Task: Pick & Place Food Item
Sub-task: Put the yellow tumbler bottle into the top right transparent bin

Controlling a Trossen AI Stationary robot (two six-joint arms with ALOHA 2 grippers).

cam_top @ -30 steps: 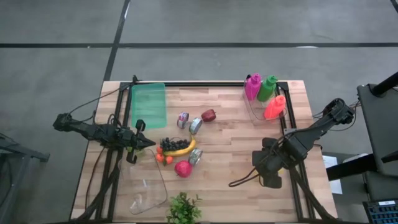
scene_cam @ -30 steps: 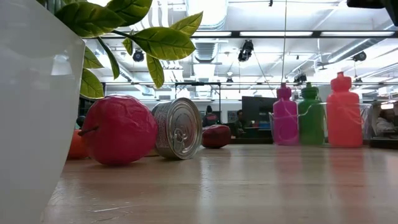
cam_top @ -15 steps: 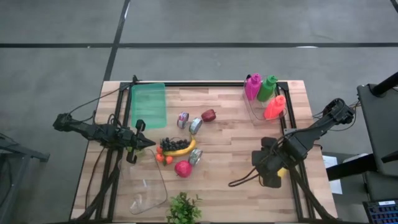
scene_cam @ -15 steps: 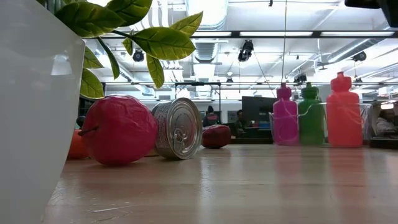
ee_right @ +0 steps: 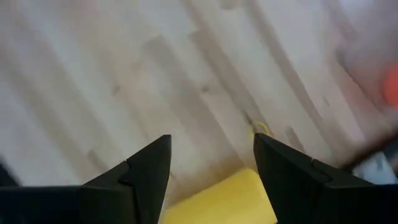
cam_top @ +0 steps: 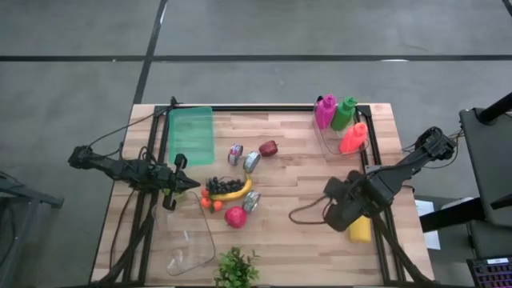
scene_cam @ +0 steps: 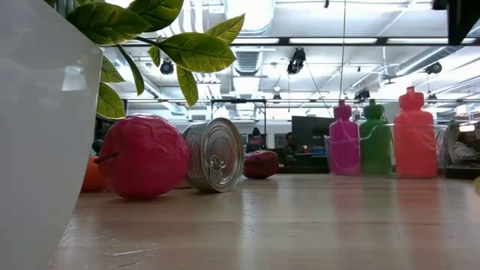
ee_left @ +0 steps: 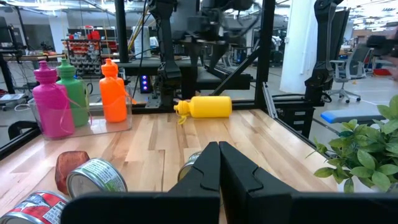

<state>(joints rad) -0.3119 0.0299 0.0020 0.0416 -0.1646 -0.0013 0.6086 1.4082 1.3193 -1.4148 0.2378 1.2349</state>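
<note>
Near the table's right edge, my right gripper [ee_right: 211,168] hung parted and empty above the yellow plastic squeeze bottle [cam_top: 360,229] lying there; a clean grasp needed centring on its body. Left gripper [ee_left: 219,163] waited clenched.

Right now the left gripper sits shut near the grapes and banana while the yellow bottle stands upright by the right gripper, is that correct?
Not quite: the yellow bottle lies on its side on the table near the right gripper, as the left wrist view shows. The rest holds: the left gripper is shut, close to the grapes and banana.
</note>
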